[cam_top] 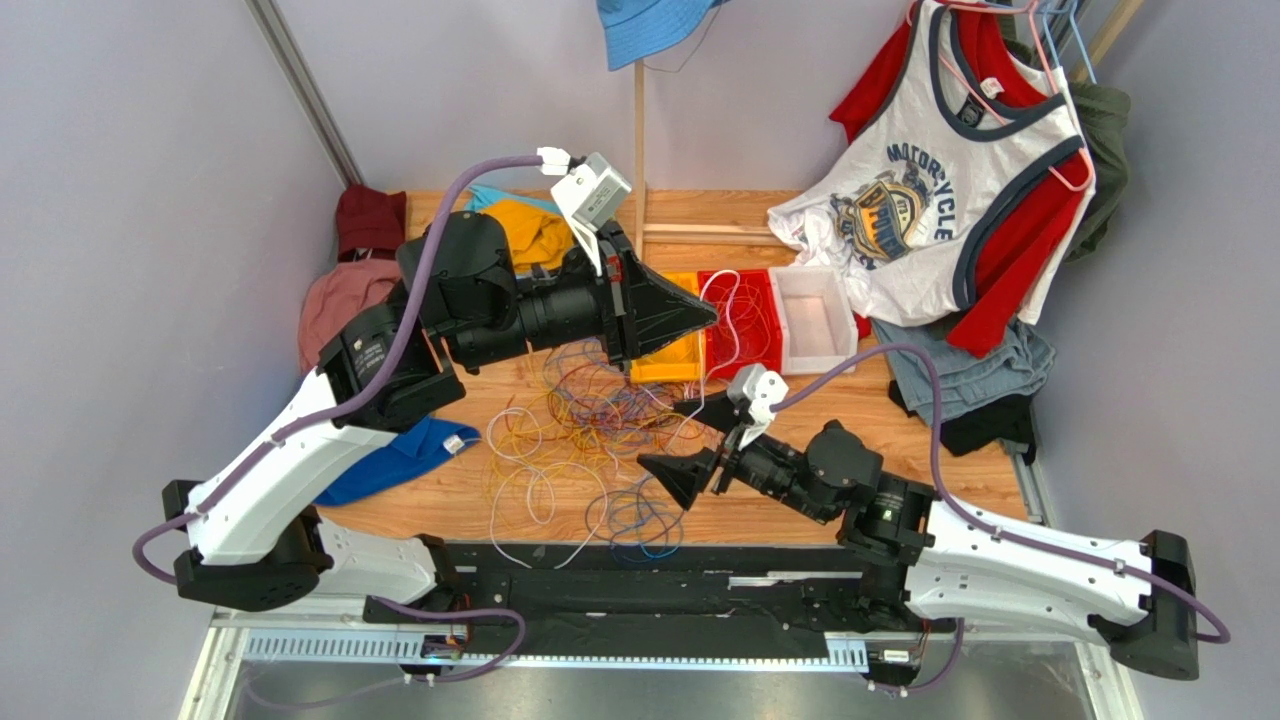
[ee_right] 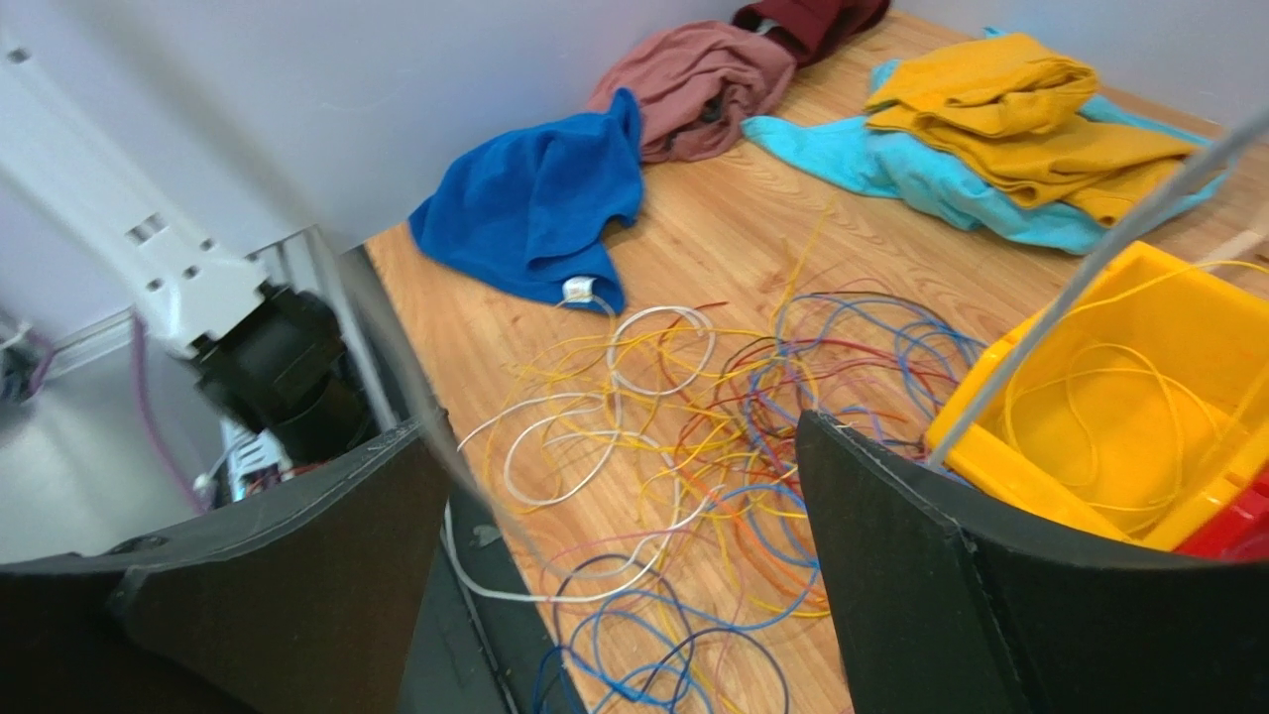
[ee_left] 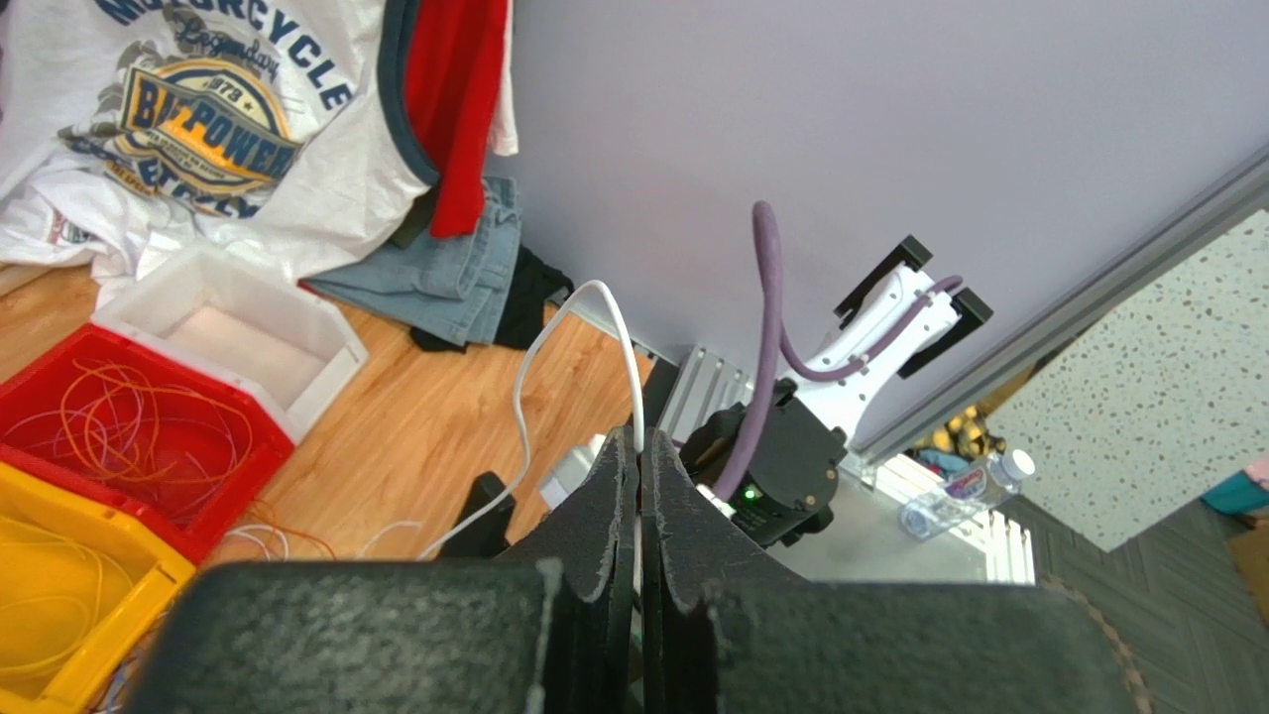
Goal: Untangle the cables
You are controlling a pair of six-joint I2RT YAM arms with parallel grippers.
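Closest to the lens are the fingers of the left gripper [ee_left: 641,446], pressed together and, it seems, pinching a white cable [ee_left: 525,372] that arches up and falls back toward the worktop [ee_right: 715,238]. This gripper is held high above the yellow bin [ee_right: 1043,484]. The right gripper [ee_right: 623,432] is spread wide and hovers well above the cables [cam_top: 594,428], which lie in a loose many-coloured tangle near the front edge. I judge the step to be drawing the white cable out of the heap. To do it well, the right gripper should come down on the tangle just beside where the white strand leaves it and hold the rest flat. The left arm should lift slowly, stopping if other colours rise with it. The white bin [ee_left: 224,335] looks like the proper place for it.
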